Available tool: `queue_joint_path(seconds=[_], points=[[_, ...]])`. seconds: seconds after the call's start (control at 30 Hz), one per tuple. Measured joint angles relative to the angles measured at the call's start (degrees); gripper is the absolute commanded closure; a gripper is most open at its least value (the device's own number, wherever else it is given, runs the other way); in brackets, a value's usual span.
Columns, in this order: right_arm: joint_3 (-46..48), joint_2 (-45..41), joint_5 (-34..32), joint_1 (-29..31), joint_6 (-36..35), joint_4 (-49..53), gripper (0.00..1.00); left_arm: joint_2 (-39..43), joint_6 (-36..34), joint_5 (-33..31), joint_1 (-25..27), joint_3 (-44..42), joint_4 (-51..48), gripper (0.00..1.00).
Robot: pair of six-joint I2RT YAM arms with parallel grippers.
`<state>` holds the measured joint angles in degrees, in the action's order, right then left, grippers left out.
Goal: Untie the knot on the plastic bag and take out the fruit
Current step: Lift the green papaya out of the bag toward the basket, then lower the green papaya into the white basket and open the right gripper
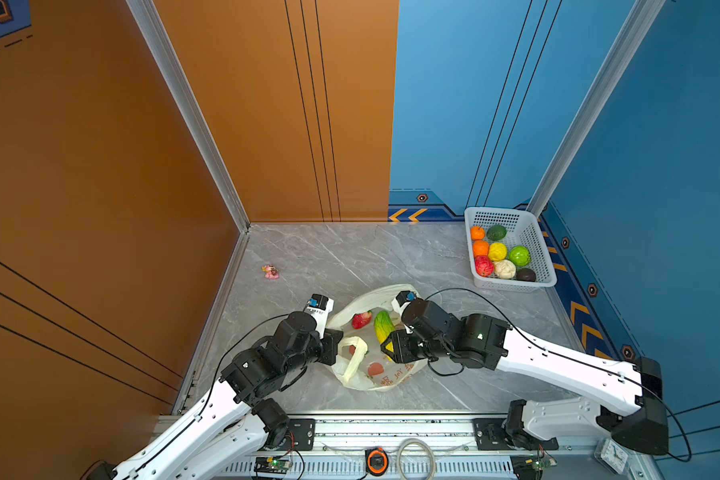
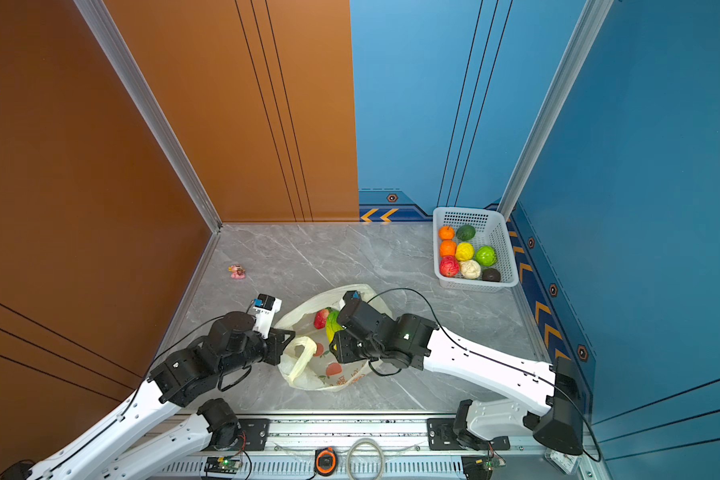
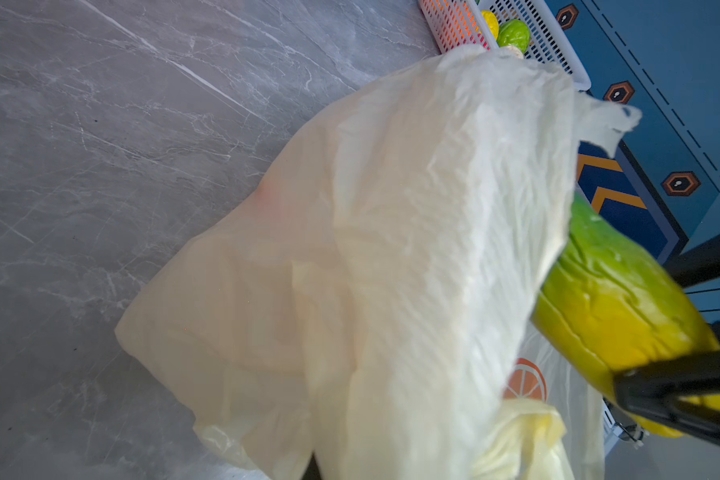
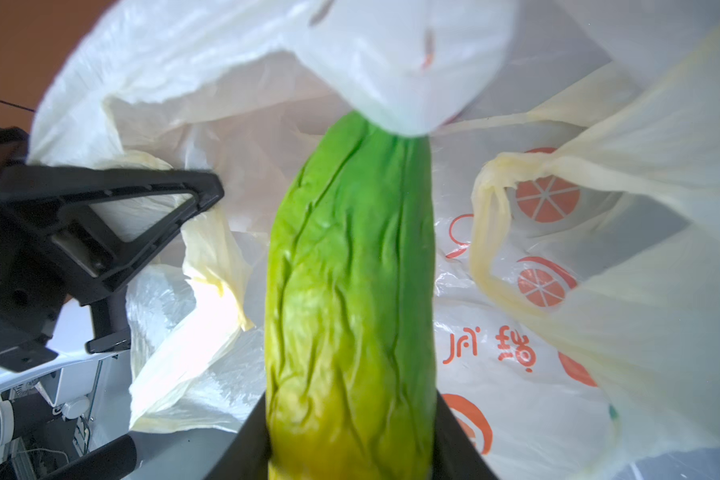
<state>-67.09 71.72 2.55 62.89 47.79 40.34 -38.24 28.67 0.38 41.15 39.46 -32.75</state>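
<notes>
**Green fruit gripped at the open bag**

The bag (image 1: pixel 368 380) lay crumpled mid-table near the front rail, pale cream with orange prints, its mouth gaping and a handle loop (image 1: pixel 356 357) slack on top. The right gripper (image 1: pixel 388 348), wrist bent low, was clamped on the yellow end of a long green fruit (image 1: pixel 382 326). The left gripper (image 1: pixel 336 343), arm folded low, was closed on the bag's left rim. A strawberry (image 1: pixel 361 320) lay inside. Bare table (image 1: pixel 308 257) stretched behind. A toy (image 1: pixel 270 272) sat far left, and a basket (image 1: pixel 512 284) of round fruits (image 1: pixel 497 251) stood in the far right corner.
</notes>
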Motion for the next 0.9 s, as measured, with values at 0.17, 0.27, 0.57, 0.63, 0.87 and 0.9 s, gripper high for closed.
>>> queue_joint_path(seconds=[0.17, 0.27, 0.57, 0.63, 0.87, 0.9], points=[[-0.6, -4.2, -0.1, -5.2, 0.0, 3.6, 0.6, 0.0, 0.0, 0.0, 0.0, 0.0, 0.0, 1.0], [-1.9, -5.7, 0.3, -8.9, -0.7, 5.6, 0.6, 0.0, 0.0, 0.0, 0.0, 0.0, 0.0, 1.0], [-6.4, -6.2, 5.0, -24.8, -5.7, 8.9, 0.6, 0.0, 0.0, -0.3, 0.0, 0.0, 0.0, 1.0], [-6.8, -6.2, 6.3, -29.6, -7.2, 9.2, 0.6, 0.0, -0.2, -0.4, 0.0, 0.0, 0.0, 1.0], [-9.0, -4.4, 8.4, -44.3, -12.9, 9.7, 0.6, -0.7, -0.4, -0.4, 0.0, 0.0, 0.0, 1.0], [-9.3, -3.7, 8.5, -46.6, -13.7, 9.6, 0.6, -0.9, -0.4, -0.4, 0.0, 0.0, 0.0, 1.0]])
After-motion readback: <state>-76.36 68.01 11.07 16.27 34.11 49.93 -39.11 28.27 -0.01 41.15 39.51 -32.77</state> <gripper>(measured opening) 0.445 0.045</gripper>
